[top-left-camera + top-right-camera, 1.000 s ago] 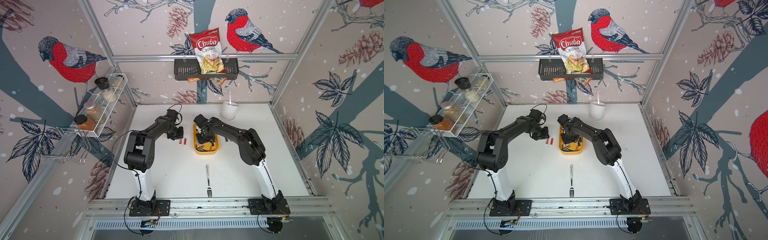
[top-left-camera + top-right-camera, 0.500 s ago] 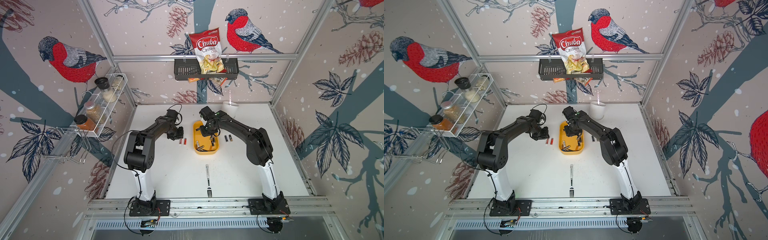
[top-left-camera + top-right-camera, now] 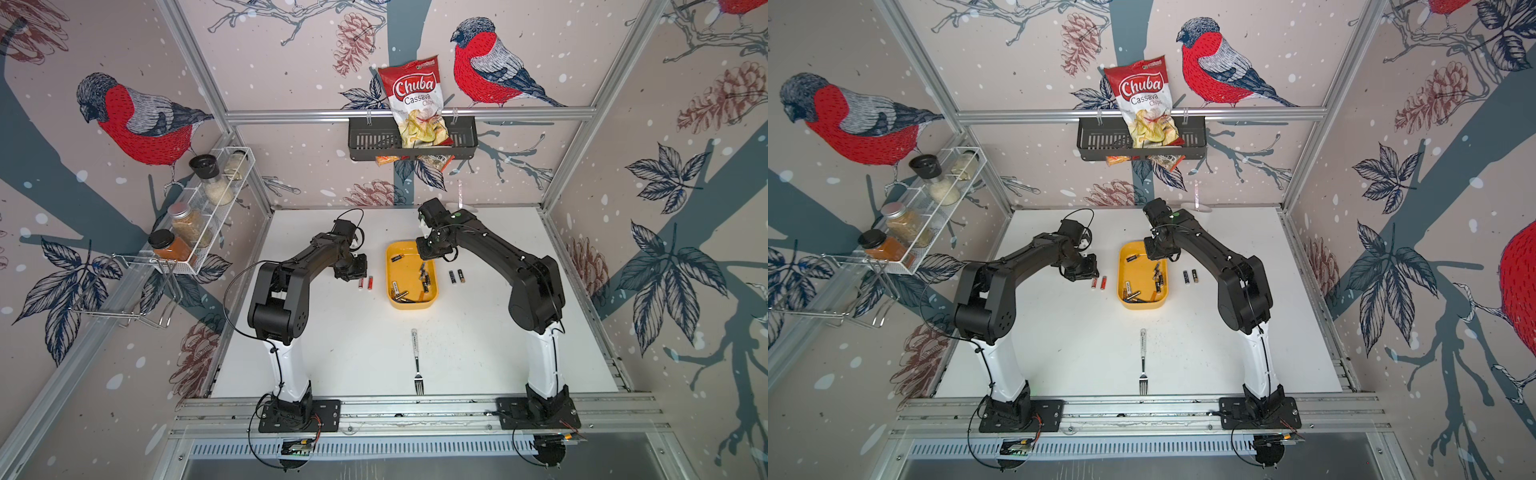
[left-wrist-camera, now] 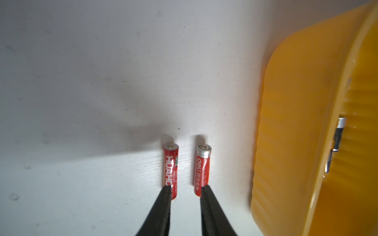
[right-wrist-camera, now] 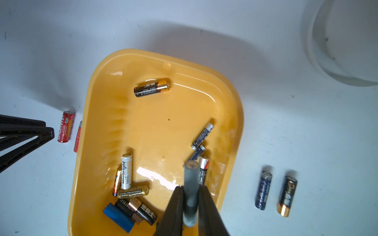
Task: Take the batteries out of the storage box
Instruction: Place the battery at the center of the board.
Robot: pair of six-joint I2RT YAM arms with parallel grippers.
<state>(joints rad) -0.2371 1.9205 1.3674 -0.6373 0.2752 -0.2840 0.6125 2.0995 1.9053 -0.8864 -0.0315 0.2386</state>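
I'm clamped hard on a grey battery (image 5: 191,177), my right gripper (image 5: 191,189) holding it over the yellow storage box (image 5: 235,122). Down in the box, one black-and-copper battery (image 5: 152,87) lies alone. A white battery (image 5: 126,171), a blue battery (image 5: 118,217) and more huddle at the end nearest me. Out on the white table (image 5: 286,122), two red batteries (image 5: 66,126) lie just beside one long wall, with the left gripper (image 5: 49,128) close by. Two dark batteries (image 5: 263,190) sit beyond the opposite wall.

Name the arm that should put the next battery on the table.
Right: the right gripper holds a grey battery over the storage box, near two dark batteries on the table. The left gripper is empty.
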